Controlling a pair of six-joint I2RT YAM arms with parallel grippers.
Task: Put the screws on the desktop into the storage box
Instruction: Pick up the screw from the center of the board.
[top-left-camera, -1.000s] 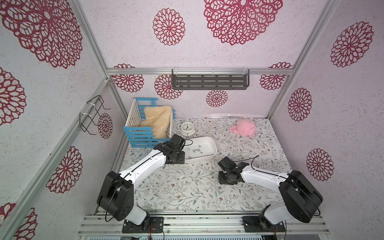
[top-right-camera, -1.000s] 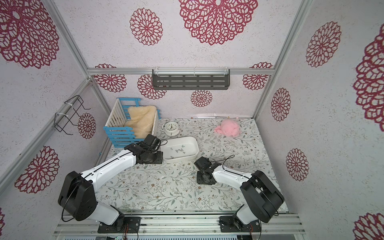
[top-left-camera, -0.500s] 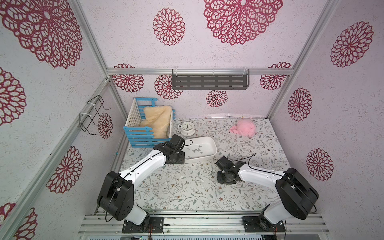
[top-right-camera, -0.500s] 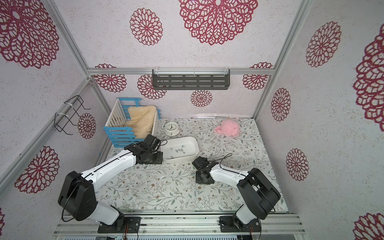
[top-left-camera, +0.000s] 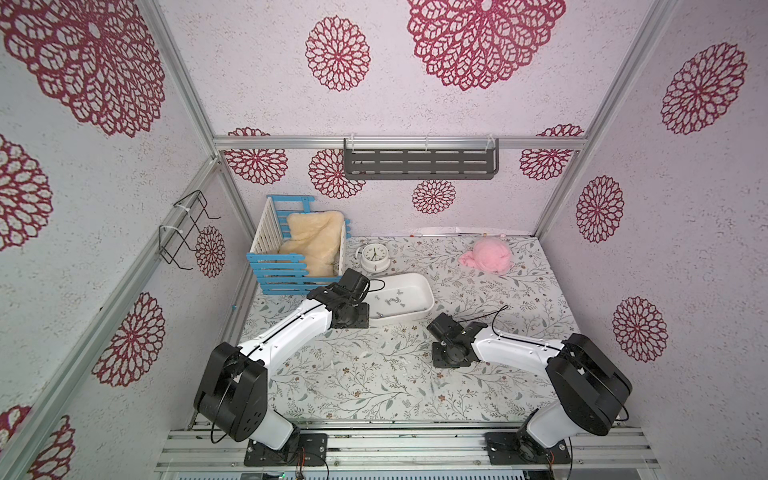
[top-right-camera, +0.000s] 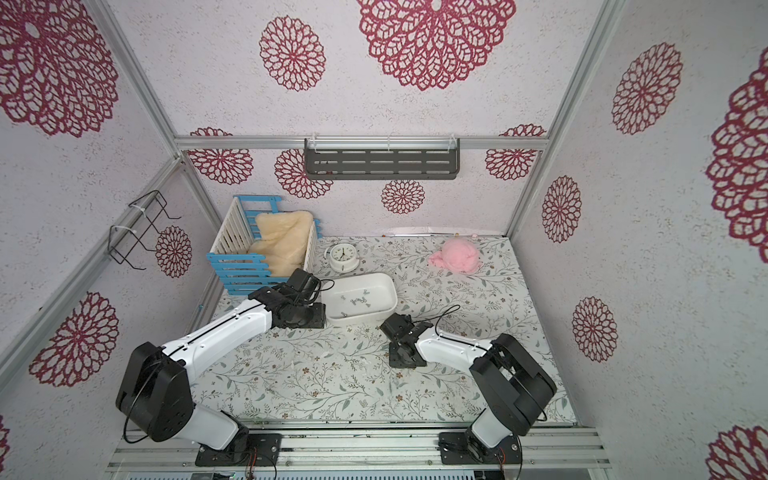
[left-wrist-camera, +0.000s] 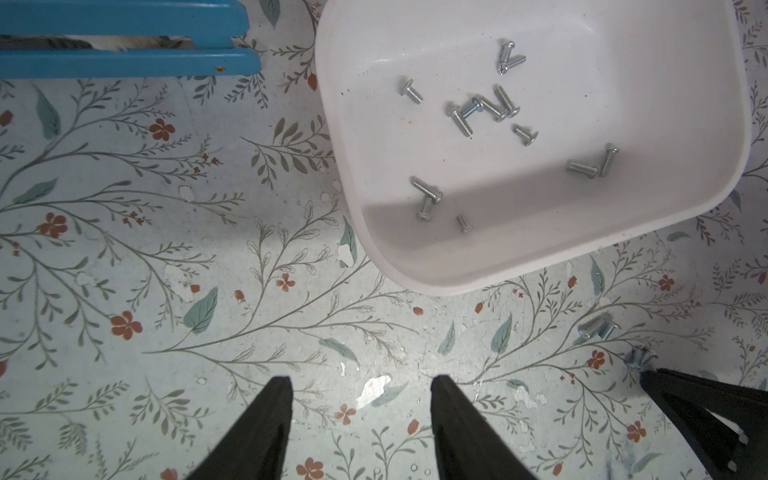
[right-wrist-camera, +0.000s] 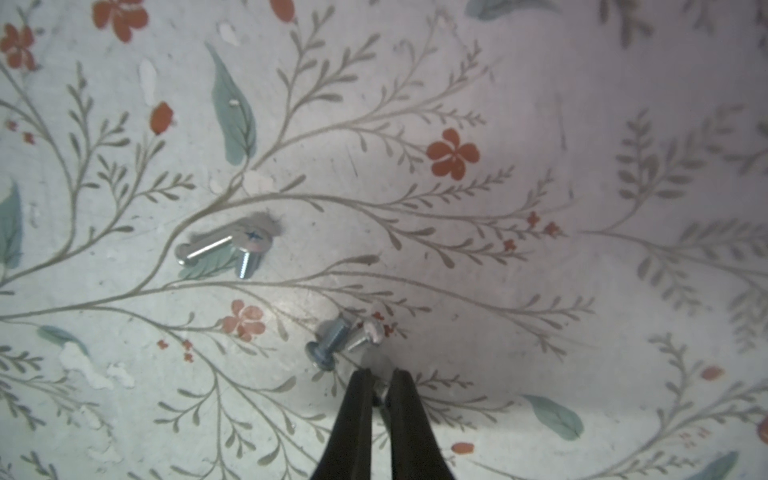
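Right claw (right-wrist-camera: 379, 376) closed just beside two screws (right-wrist-camera: 345, 340)

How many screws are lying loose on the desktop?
4 screws: one touching pair, another pair just ahead of the right hand; a fifth may be pinched between its fingers.

You see pale walls (top-left-camera: 249, 62) printed with red rosettes (top-left-camera: 337, 53), framed by metal rails (top-left-camera: 291, 142). A grey shelf (top-left-camera: 419, 164) hangs at the back, a wire rack (top-left-camera: 183, 228) at one side.
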